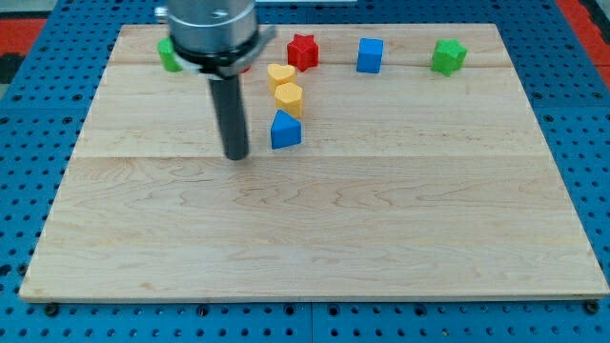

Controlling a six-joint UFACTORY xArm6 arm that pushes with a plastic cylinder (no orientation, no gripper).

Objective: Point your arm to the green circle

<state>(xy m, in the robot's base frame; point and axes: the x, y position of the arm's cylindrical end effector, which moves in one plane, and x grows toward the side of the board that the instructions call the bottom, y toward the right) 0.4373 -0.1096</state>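
The arm ends in a wide, round metal collar (208, 27), silver-grey and shiny, with a darker band and black rim around its lower edge. Out of it comes a straight, smooth rod (231, 110), dark grey to black and matte. My tip (236, 156) is blunt and flat-ended.

You have no legible text, label, brand, number or sign to record here: none on the bench (315, 238), the blocks, or the arm.
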